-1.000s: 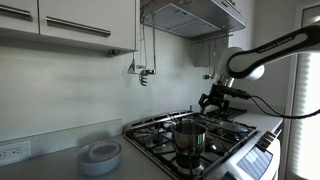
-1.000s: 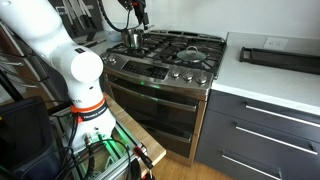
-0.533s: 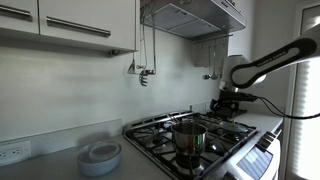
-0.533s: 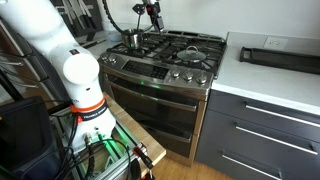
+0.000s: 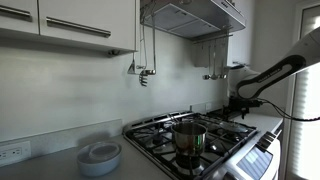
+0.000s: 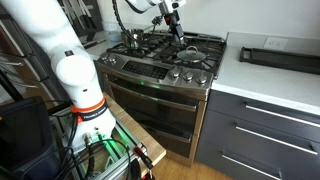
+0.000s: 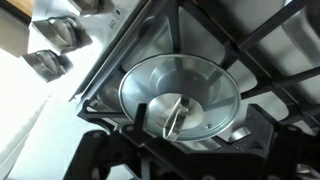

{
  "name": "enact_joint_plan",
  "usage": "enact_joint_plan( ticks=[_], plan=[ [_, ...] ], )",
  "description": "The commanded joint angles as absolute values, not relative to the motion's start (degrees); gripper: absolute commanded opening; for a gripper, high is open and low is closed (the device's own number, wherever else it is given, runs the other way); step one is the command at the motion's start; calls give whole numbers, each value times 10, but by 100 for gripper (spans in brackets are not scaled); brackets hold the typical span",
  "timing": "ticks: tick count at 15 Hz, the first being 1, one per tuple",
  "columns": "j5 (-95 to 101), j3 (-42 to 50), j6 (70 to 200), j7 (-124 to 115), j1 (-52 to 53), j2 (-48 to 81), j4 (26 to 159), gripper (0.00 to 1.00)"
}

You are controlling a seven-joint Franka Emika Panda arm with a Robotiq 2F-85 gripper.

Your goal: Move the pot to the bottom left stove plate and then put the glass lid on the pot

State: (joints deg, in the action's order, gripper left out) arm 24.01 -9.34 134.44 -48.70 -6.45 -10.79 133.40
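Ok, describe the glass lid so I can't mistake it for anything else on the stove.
Look at the stainless cooktop with black grates. Near its control knobs, a round disc lies flat on one grate: the glass lid. Unlike the steel pot, it is see-through, with a metal rim and a centre handle.

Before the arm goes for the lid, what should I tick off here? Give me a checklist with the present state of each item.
1. Pot upright on the front burner at the near end in an exterior view: ok.
2. Pot free of the gripper, which is well away from it: ok.
3. Pot uncovered, ready to take a lid: ok.
4. Glass lid flat on a grate, knob up, in the middle of the wrist view: ok.
5. Jaws spread, nothing between them: ok.
6. Height of the fingers above the knob: cannot tell.
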Motion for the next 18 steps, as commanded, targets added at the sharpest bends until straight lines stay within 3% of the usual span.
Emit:
enact_joint_plan(
  ticks=[1, 11, 12, 13, 18],
  plan=[
    [267, -73, 1370, -526, -62, -76, 1325, 100],
    [283, -39, 1450, -605, -56, -32, 1315, 100],
    [284, -36, 1455, -608, -56, -30, 1315, 94],
    [285, -34, 1459, -611, -55, -29, 1315, 74],
    [292, -25, 1464, -618, -53, -30, 1319, 35]
  ],
)
